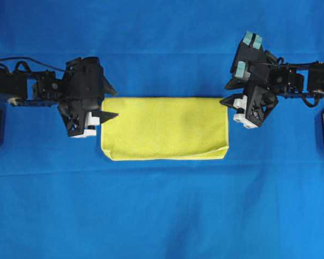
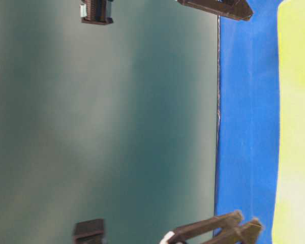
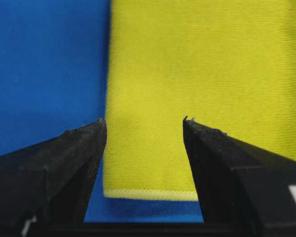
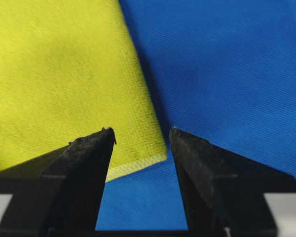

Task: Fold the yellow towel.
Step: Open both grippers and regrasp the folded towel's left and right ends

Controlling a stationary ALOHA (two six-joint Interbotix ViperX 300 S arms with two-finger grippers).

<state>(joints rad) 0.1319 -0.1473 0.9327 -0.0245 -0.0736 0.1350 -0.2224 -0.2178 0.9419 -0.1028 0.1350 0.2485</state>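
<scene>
The left gripper (image 1: 109, 101) hangs at the left short edge of the yellow towel (image 1: 164, 127), jaws spread and holding nothing; in the left wrist view the towel's hemmed corner (image 3: 153, 193) lies between the fingertips. The towel lies flat as a folded rectangle near the middle of the blue table cover (image 1: 162, 216), its long axis running left to right. The right gripper (image 1: 227, 93) hangs at the right short edge, jaws likewise spread and holding nothing.
</scene>
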